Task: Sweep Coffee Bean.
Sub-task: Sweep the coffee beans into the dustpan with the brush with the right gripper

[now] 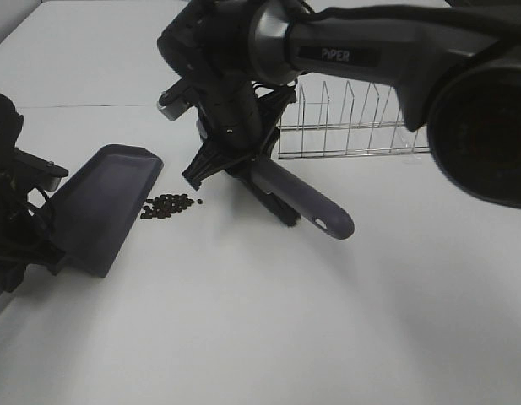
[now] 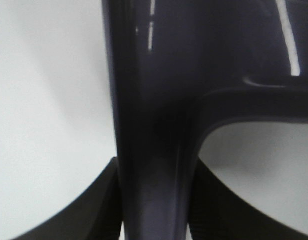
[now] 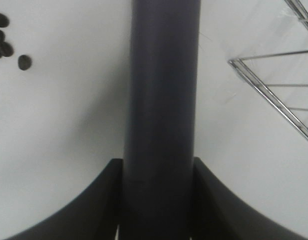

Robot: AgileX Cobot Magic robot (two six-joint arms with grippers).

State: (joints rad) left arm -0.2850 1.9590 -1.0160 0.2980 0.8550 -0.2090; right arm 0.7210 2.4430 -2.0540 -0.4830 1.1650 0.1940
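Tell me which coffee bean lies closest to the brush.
The lone bean on the side of the pile away from the dustpan. It lies by itself, clear of the other beans, which huddle together farther from the brush.

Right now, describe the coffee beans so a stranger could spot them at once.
Start at the white table and find the dark dustpan on its left side. Between it and the brush, close by the pan, lie the coffee beans. They are the only cluster of tiny dark ovals; everything nearby is far larger.
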